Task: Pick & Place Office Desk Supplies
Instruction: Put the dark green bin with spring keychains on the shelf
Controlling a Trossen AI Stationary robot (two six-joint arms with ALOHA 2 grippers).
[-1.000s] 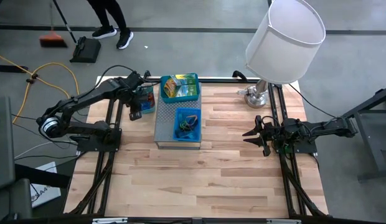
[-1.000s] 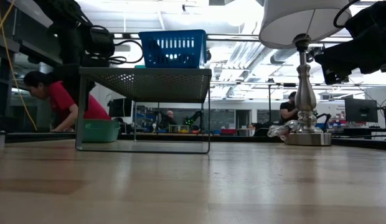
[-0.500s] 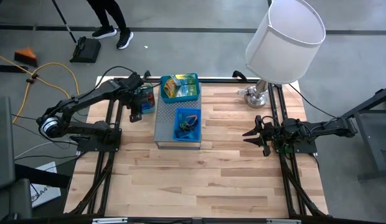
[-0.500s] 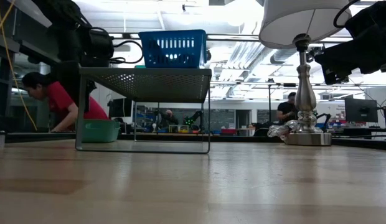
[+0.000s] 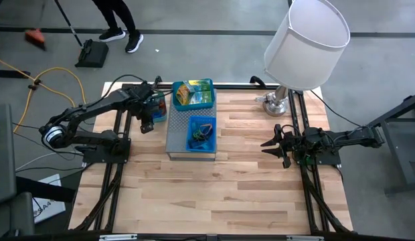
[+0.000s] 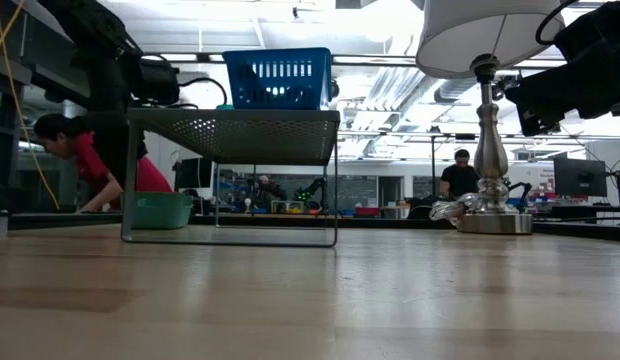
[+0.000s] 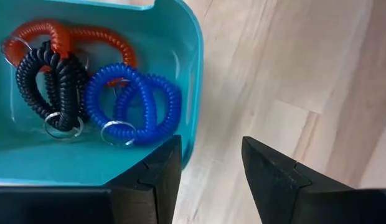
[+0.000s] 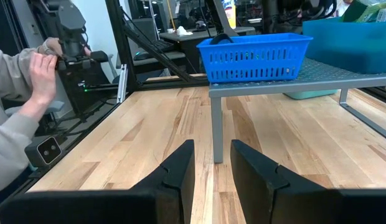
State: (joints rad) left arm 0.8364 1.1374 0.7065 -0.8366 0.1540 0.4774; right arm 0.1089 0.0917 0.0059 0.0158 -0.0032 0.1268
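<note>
The right gripper (image 5: 273, 144) hovers over the table's (image 5: 221, 187) right side, fingers slightly parted, gripping nothing. Farther back, the blue basket (image 5: 201, 133) sits on the grey perforated metal shelf (image 5: 177, 137) beside a bin of yellow-green packets (image 5: 189, 92). The left gripper (image 7: 208, 165), partly open and empty, hangs above the teal tray's (image 7: 190, 74) rim; inside lie red (image 7: 87, 37), black (image 7: 47, 81) and blue coil keyrings (image 7: 134, 102).

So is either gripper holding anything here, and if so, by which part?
Nothing is held. The left gripper is open and empty beside the teal bin; the right gripper hangs empty over the table.
</note>
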